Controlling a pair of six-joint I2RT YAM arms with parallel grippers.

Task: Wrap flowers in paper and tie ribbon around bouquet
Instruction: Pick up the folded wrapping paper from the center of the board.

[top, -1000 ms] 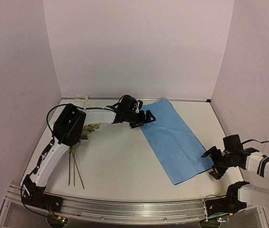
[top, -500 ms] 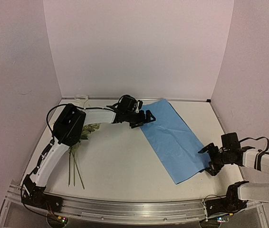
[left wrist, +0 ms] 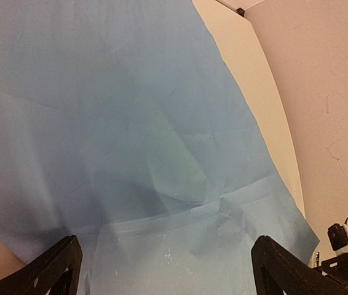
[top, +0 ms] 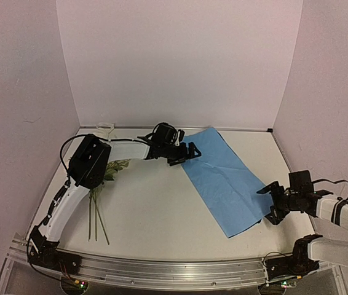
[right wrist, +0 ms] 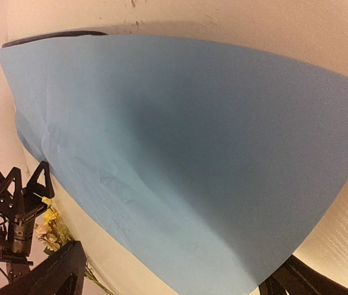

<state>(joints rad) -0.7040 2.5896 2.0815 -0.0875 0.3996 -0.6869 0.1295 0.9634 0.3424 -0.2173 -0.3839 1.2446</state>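
Sheet of thin, creased light-blue paper point(top: 223, 178), large and rectangular, lies spread diagonally across the right half of the pale surface point(top: 155, 209), one corner near the back wall and the opposite one toward the right arm. Neither arm holds it. The left gripper point(top: 189, 151) hangs over the sheet's far left corner with its jaws spread wide. The right gripper point(top: 270, 205), just as open, sits at the near right corner, and its wrist view shows the paper's edge between its fingers. The pairing looks meant to take opposite corners and square the sheet before anything goes on it. Well apart to the left, the small bunch of artificial flowers point(top: 116, 167), with pale blooms, green leaves and long thin green stems, lies partly hidden beneath the left arm, stems pointing toward the near edge. A glimpse of narrow off-white ribbon point(top: 105, 127) shows in the far left corner, untouched. Wrapping has not yet begun.
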